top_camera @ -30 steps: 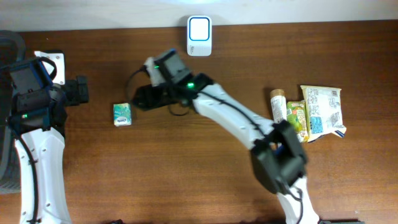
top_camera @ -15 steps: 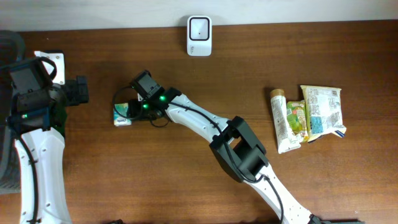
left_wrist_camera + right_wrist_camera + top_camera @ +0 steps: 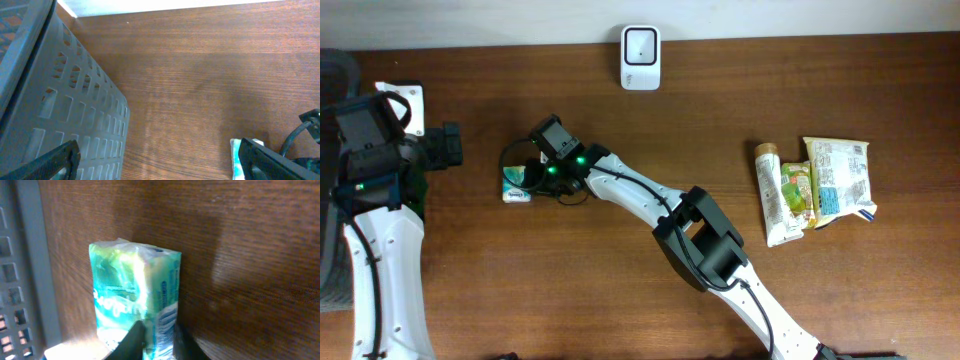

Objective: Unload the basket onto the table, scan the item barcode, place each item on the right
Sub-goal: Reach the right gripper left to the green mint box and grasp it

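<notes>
The item is a small teal-and-white packet point(image 3: 514, 186) lying on the wooden table at the left; in the right wrist view the packet point(image 3: 132, 297) fills the middle. My right gripper point(image 3: 534, 176) reaches over it from the right, and its dark fingertips point(image 3: 136, 339) pinch the packet's near edge in that gripper point(image 3: 157, 342). The white scanner point(image 3: 640, 44) stands at the back edge of the table. My left gripper point(image 3: 159, 161) hangs open and empty to the left of the packet, seen from overhead as the left gripper point(image 3: 450, 146).
A grey perforated basket point(image 3: 55, 95) sits at the far left, and its wall point(image 3: 22, 280) is well to the left of the packet. Several other packaged goods point(image 3: 815, 188) lie at the right of the table.
My right arm swung from near the scanner down and left onto the packet, and its jaws have narrowed onto the packet's edge. The left arm has not moved.
</notes>
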Tool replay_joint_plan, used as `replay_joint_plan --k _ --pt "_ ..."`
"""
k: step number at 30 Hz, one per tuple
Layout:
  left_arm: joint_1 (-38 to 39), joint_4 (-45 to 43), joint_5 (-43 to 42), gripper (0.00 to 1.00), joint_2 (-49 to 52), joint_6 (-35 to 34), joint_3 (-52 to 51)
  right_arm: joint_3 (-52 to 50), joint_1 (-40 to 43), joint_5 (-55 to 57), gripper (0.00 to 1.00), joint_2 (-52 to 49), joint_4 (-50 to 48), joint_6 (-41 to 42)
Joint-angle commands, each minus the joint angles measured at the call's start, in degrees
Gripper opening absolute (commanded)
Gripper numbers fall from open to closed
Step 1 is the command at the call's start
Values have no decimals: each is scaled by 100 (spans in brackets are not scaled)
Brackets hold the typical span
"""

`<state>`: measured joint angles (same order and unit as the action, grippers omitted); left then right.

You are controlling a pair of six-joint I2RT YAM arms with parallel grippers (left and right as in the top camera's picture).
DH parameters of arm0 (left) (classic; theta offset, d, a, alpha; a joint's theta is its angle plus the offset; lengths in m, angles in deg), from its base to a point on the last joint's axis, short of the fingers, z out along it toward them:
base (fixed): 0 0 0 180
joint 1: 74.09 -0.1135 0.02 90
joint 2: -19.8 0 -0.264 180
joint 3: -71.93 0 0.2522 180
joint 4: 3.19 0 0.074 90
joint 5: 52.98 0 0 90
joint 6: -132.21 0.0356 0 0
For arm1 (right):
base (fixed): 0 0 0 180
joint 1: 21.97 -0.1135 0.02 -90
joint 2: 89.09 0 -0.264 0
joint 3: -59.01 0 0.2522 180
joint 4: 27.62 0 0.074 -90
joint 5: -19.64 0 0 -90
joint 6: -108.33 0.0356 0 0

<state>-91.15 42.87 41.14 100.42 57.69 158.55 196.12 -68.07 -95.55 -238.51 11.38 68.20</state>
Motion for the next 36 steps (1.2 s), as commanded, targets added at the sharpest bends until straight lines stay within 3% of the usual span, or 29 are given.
replay_joint_plan --k 1,5,10,17,19,23,27,36 --pt "-11 -11 22 99 -72 66 48 105 28 -120 5 -184 17 120" --pt "-11 -11 22 99 -72 66 48 109 162 -448 4 -125 116 -50" --pt "-11 -11 22 99 -72 66 48 111 538 -374 4 564 1075 -1488" --pt "-11 -11 22 99 -72 66 48 111 708 1617 4 2177 2986 -3261" --pt "-11 -11 22 99 -72 66 48 109 708 1471 8 2199 3001 -3265" --pt "-11 -11 22 99 -72 66 48 50 629 750 24 1871 2662 -2981" --pt "-11 -11 22 99 -72 66 48 46 457 385 33 1427 2243 -2684" --pt "-11 -11 22 99 -72 66 48 31 369 341 29 697 1969 -2293"
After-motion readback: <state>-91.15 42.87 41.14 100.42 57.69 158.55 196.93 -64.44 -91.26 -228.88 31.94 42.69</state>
